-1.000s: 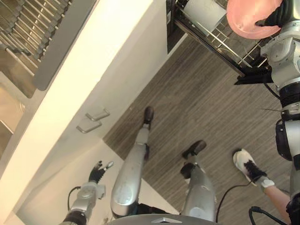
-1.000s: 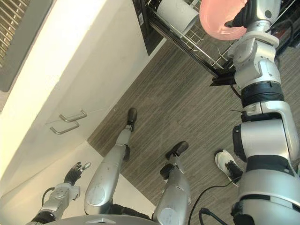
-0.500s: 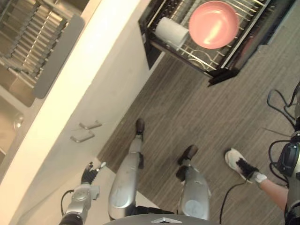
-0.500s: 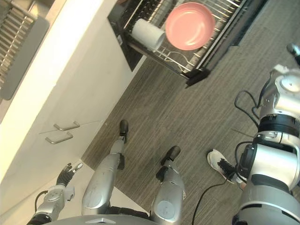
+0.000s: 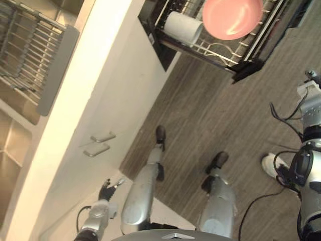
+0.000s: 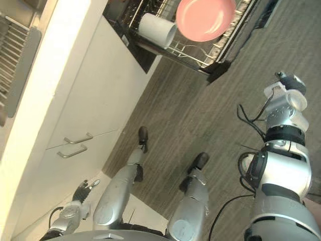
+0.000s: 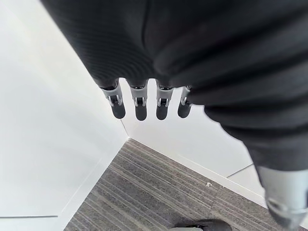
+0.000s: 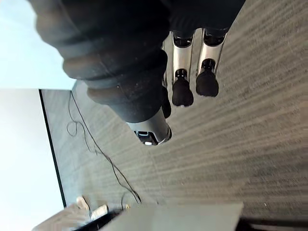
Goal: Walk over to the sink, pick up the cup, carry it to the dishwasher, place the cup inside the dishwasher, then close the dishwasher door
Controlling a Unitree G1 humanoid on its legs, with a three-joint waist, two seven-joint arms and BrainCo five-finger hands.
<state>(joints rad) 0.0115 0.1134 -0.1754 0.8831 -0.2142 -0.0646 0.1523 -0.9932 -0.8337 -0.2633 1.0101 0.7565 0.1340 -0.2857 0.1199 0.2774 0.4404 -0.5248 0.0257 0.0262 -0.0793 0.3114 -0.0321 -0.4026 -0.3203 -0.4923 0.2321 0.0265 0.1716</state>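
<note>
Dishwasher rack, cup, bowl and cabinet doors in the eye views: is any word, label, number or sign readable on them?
None readable: no print, label or number shows on the white cup, the pink bowl, the dishwasher rack or the cabinet doors.
</note>
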